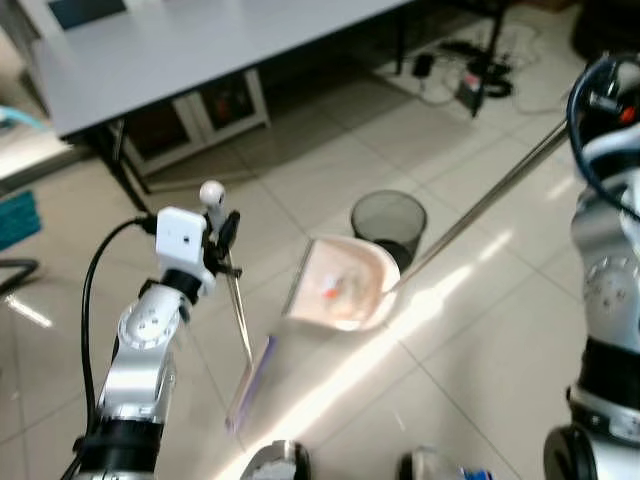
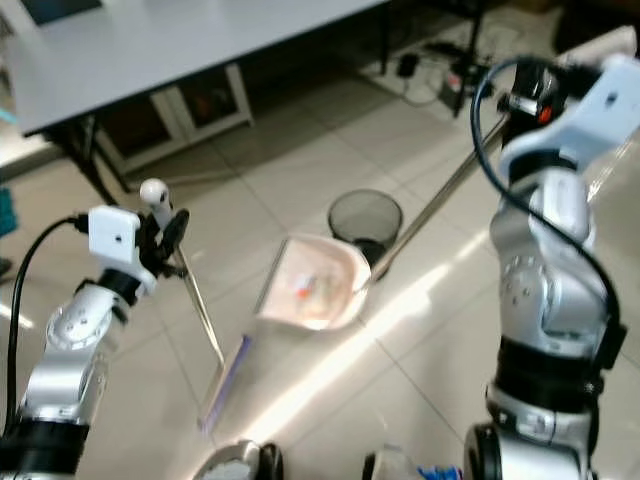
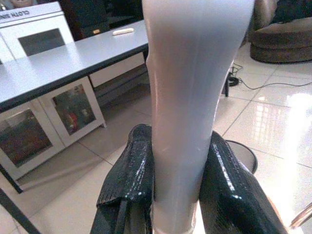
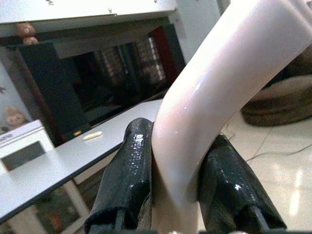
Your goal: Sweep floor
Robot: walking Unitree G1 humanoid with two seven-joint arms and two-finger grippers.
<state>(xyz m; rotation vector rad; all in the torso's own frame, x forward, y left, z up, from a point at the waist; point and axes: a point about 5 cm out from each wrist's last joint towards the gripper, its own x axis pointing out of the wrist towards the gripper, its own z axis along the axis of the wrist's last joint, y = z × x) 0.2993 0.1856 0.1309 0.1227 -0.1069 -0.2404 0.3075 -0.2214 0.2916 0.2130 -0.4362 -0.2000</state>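
The left gripper (image 3: 178, 190) pinches the broom handle (image 1: 238, 310), its head on the tiles left of the dustpan (image 1: 345, 285). The right gripper (image 4: 178, 180) clamps the dustpan's handle (image 4: 214, 97), beside the bin (image 1: 389, 222).

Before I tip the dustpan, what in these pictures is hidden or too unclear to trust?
- Scraps in the cream plastic dustpan: blurred in the eye views; what they are is unreadable.
- Inside of the round black mesh bin: too dark to see contents.
- Thin flat broom head: motion-blurred, floor contact unclear.
- Floor beyond the left gripper: blocked by the white broom handle.
- Right gripper: the cream dustpan handle hides its surroundings.
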